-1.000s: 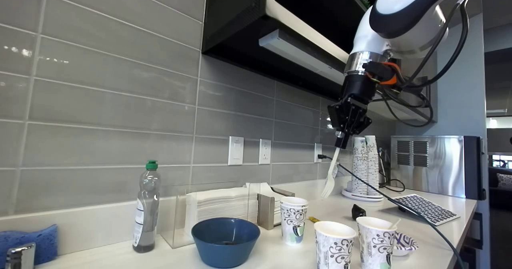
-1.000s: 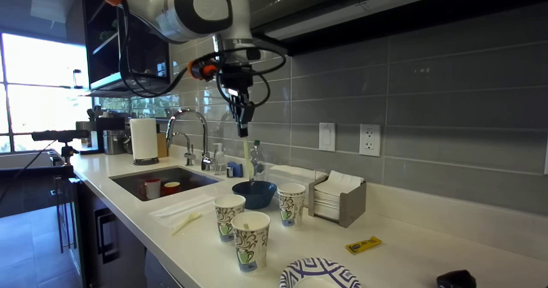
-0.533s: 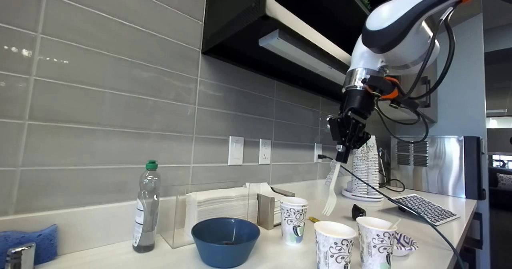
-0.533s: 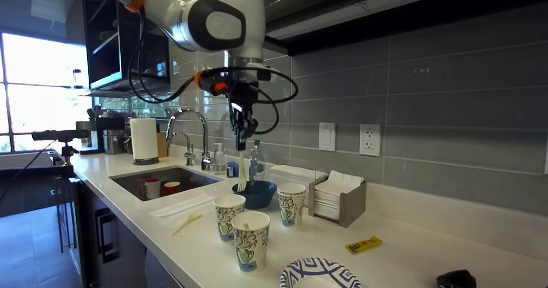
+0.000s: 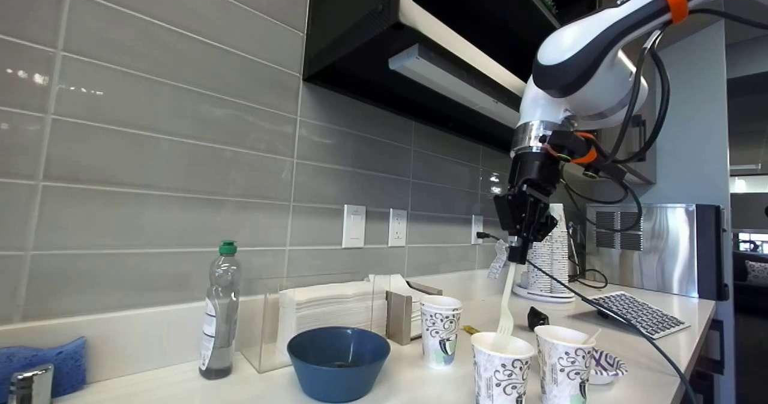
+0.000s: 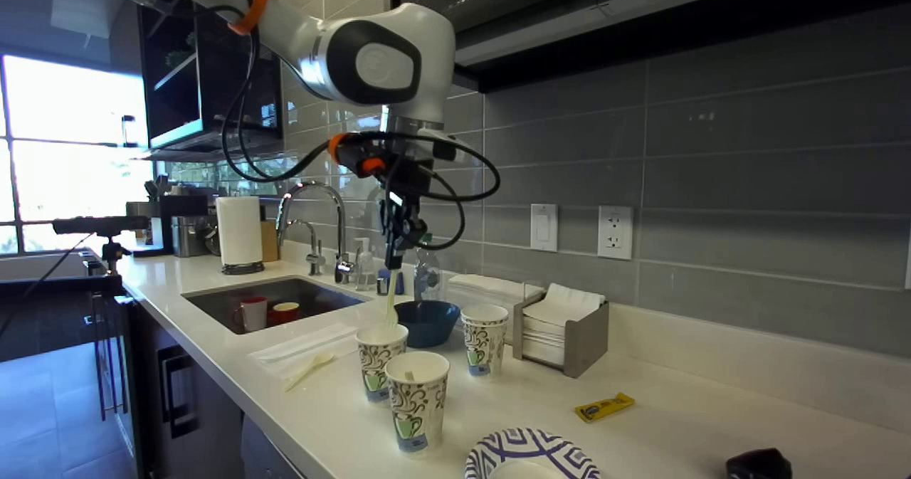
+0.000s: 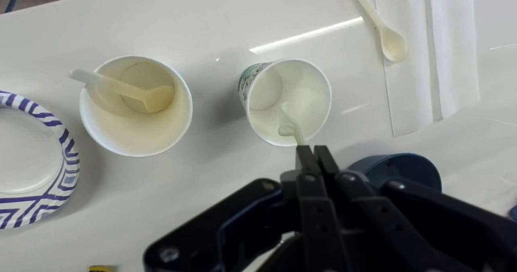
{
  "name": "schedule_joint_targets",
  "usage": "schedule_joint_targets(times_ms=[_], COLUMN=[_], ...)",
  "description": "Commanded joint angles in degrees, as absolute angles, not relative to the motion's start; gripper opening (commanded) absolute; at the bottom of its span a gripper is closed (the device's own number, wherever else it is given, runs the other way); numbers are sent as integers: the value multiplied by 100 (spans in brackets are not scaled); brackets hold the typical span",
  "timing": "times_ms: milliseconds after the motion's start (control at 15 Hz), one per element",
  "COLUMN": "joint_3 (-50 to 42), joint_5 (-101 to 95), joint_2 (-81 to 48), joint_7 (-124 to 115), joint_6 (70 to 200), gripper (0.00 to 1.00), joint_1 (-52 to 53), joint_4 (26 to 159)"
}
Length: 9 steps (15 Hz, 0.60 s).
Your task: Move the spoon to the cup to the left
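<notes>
I have the hand (image 7: 314,151) closed, its fingertips all but together in the wrist view, with the end of a pale fork (image 5: 506,319) pinched between them. The task sentence says spoon, but what I hold looks tined in an exterior view, so I take this piece to be the one meant. It hangs head down and slightly tilted, the head at the mouth of a patterned paper cup (image 5: 503,377). In the wrist view that head shows against the inside of the cup, toward the wall nearest the hand; how deep the tips reach I cannot tell.

I judge that I am in the placing step: pick-up is done, release is not. Next I want to go a little lower and bring the head toward the middle of the mouth, clear of the rim. Then I can part the fingers and lift straight away. A paper cup is probably light, so a handle dragged against the rim could tip it; this calls for a gentle touch.

The neighbouring cup (image 6: 416,415) stands near it on the counter (image 7: 141,207), with a leaning spoon (image 7: 125,89) inside, handle out over the rim. A loose spoon (image 7: 391,41) lies at the edge of the napkins (image 7: 456,53).
</notes>
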<state>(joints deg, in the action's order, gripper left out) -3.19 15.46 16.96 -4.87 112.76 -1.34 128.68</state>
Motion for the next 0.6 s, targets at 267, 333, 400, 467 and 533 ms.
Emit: schedule_joint_targets(times_ms=[267, 333, 400, 467, 533], joint_3=[-416, -423, -441, -456, -444], joint_5=[2010, 2002, 2033, 2058, 1981], joint_2=[1484, 1504, 1558, 1593, 1646], joint_7=[-126, -134, -129, -110, -193], joint_6=[11214, 11210, 11163, 11133, 11122], gripper=[42, 50, 56, 65, 71], joint_1=[-135, -147, -147, -146, -171], joint_4=[12811, 12818, 12829, 12838, 12860])
